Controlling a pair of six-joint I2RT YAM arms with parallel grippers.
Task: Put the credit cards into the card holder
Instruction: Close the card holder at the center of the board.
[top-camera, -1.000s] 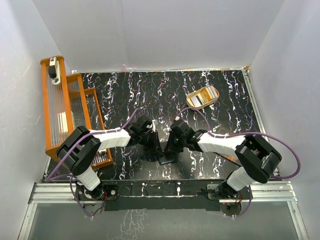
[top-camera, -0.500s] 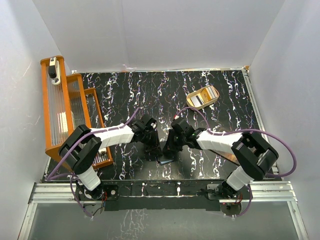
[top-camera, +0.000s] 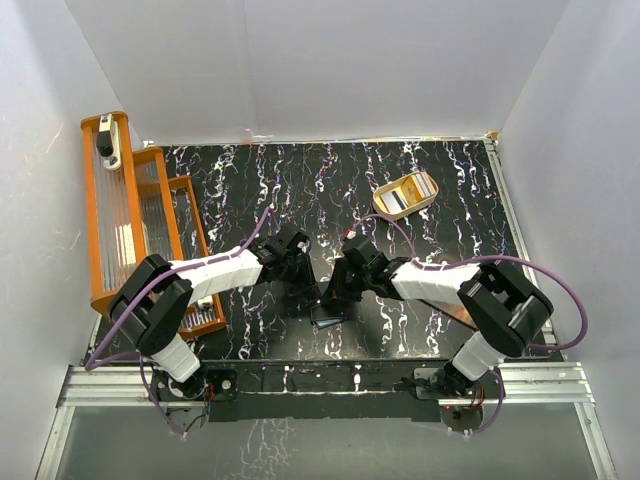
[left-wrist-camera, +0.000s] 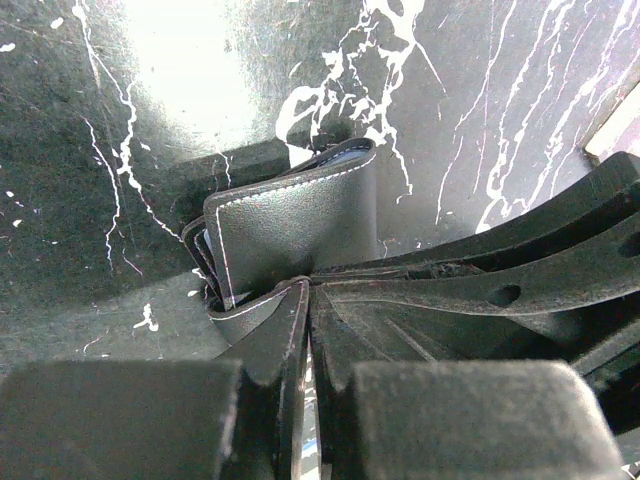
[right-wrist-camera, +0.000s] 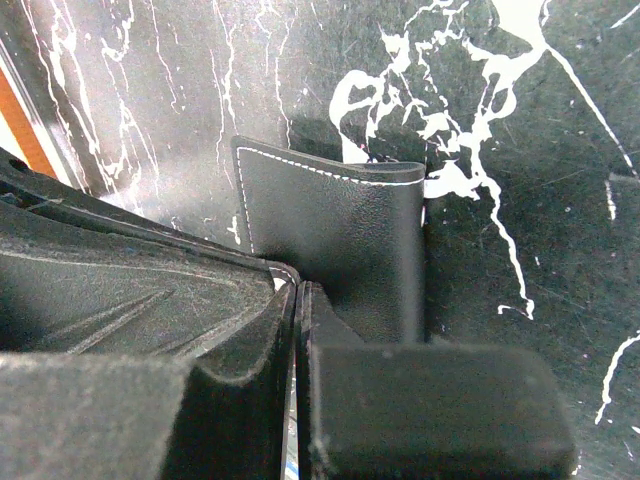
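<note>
Near the front middle of the desk (top-camera: 420, 190), the card holder (left-wrist-camera: 290, 225), seemingly light, floppy and slick, sat clamped at its stitched edges, the sensible hold, by left claw (left-wrist-camera: 308, 292) and right claw (right-wrist-camera: 297, 290).

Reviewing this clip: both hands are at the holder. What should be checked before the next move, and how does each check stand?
1. Left hand shut on the holder: ok, it pinches one edge.
2. Right hand shut on the holder: ok, a flap runs out from between its fingers.
3. Slots spread open for a card: cannot tell, as neither wrist view shows the slots.
4. A card held ready to insert: not ok, both hands are taken up by the holder.
5. Cards located: ok, some lie in the tray at the far right.
6. Holder resting on the table: cannot tell.
</note>
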